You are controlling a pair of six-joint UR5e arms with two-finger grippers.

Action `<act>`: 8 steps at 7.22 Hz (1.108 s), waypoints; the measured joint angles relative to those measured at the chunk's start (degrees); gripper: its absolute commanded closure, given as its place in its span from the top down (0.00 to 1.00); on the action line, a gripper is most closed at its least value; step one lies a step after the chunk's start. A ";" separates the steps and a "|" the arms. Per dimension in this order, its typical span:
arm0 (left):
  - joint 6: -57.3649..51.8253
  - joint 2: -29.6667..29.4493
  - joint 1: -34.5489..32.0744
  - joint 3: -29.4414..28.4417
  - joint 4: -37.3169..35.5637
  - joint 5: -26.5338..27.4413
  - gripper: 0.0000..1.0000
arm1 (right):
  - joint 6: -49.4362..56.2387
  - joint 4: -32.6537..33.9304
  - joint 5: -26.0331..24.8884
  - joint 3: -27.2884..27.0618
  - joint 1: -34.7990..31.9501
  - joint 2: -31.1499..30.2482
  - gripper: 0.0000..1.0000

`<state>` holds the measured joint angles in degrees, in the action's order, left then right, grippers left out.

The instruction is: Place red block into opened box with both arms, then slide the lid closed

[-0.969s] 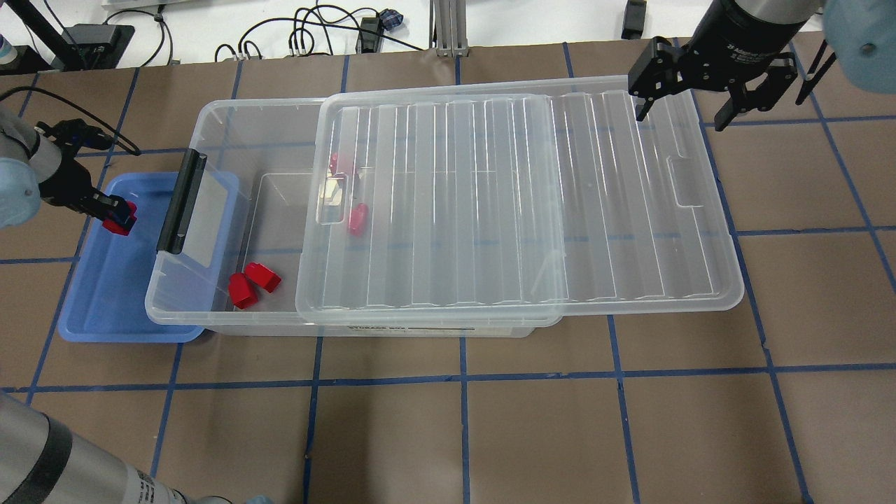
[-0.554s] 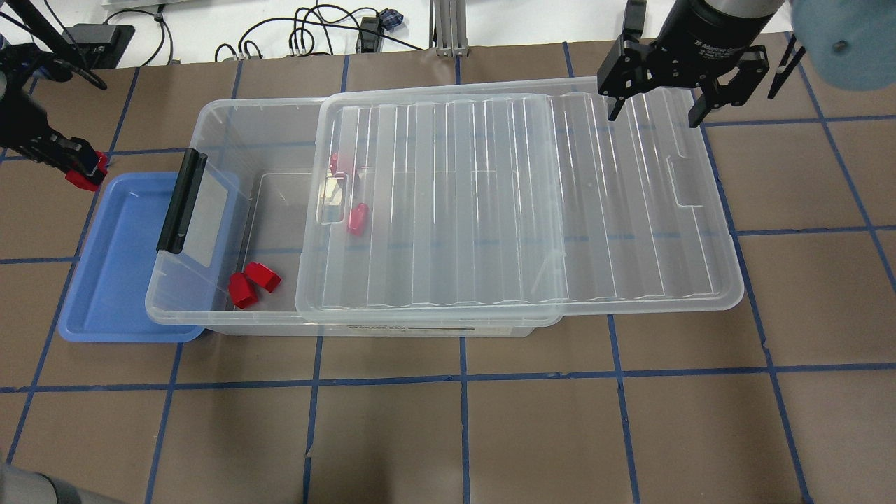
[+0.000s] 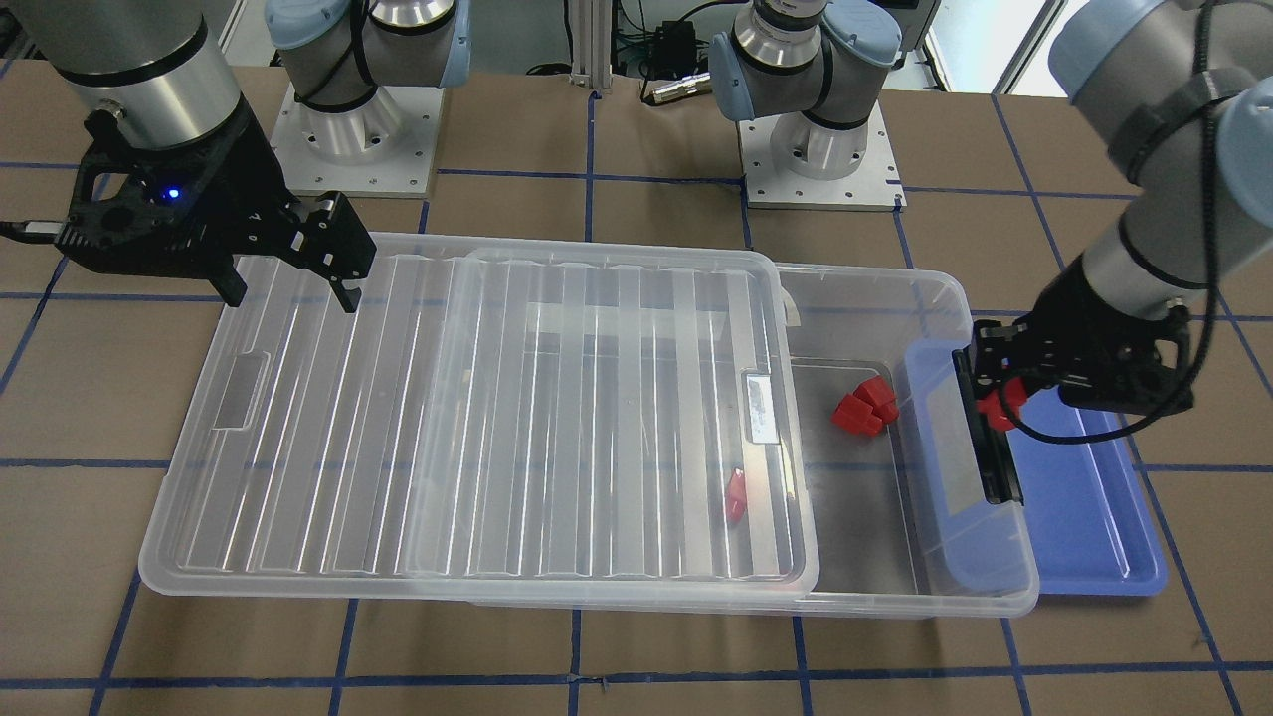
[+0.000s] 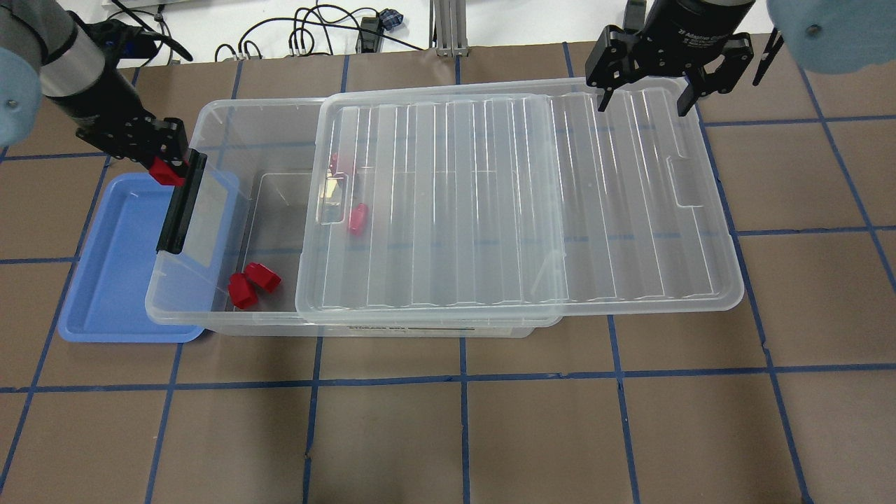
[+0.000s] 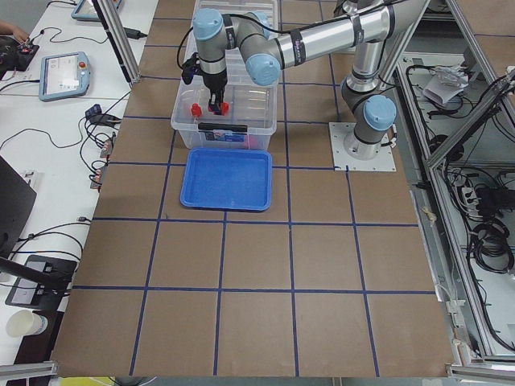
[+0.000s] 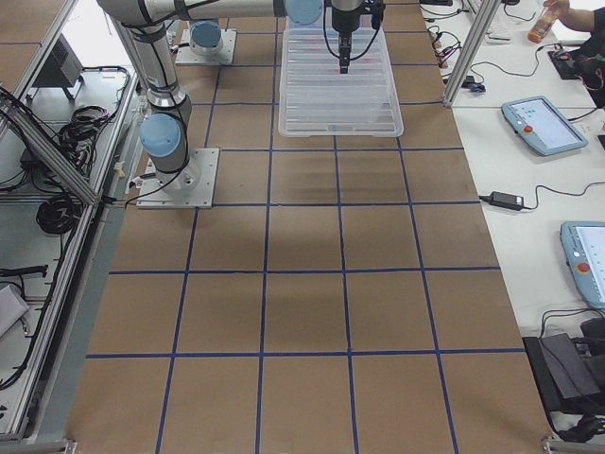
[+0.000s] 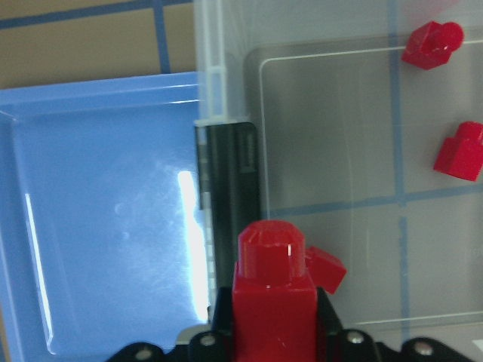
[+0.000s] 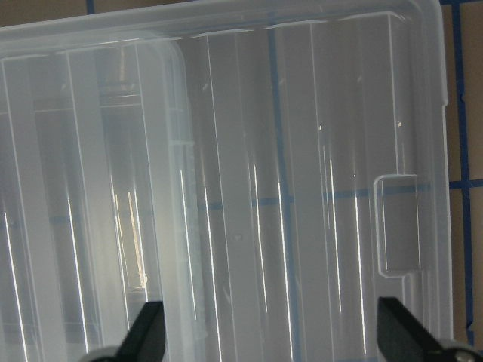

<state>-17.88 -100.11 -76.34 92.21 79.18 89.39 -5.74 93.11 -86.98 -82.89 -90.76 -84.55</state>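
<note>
My left gripper (image 4: pixel 165 166) is shut on a red block (image 4: pixel 166 173) and hovers over the black latch (image 4: pixel 180 203) at the short end of the clear box (image 4: pixel 231 110). In the left wrist view the red block (image 7: pixel 272 280) sits between the fingers, above the latch (image 7: pixel 230 196). The ribbed lid (image 4: pixel 518 203) lies slid aside, leaving the latch end of the box uncovered. Two red blocks (image 4: pixel 253 283) rest on the uncovered floor, and two more show through the lid. My right gripper (image 4: pixel 642 105) is open above the lid's far right edge, with nothing between its fingers.
A blue tray (image 4: pixel 112 280) lies beside the box, partly under its latch end. The lid overhangs the box on the right. Cables (image 4: pixel 308 31) and a metal post (image 4: pixel 451 28) sit past the far table edge. The arm bases (image 3: pixel 358 109) stand behind the box.
My left gripper rose from the blue tray with the red block and moved right to the box's latch end. My right gripper shifted left over the lid's far edge, staying open.
</note>
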 measured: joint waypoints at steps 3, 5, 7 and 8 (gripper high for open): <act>8.02 -0.97 -5.33 5.26 -6.13 -0.48 0.00 | 0.08 -0.06 -0.30 -0.16 -0.02 -0.14 1.00; 9.00 -1.88 -5.81 8.91 -12.26 -0.49 0.00 | 0.20 -0.28 -0.37 -0.27 0.01 -0.23 1.00; 9.32 -3.41 -5.84 11.39 -17.84 -0.45 0.00 | 0.43 -0.33 -0.38 -0.33 0.04 -0.25 1.00; 9.69 -4.45 -5.84 12.64 -20.22 -0.50 0.00 | 0.50 -0.24 -0.38 -0.34 0.05 -0.24 1.00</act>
<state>-8.20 -104.56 -82.18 104.84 58.96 88.90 -5.23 92.87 -87.36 -83.23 -90.71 -84.79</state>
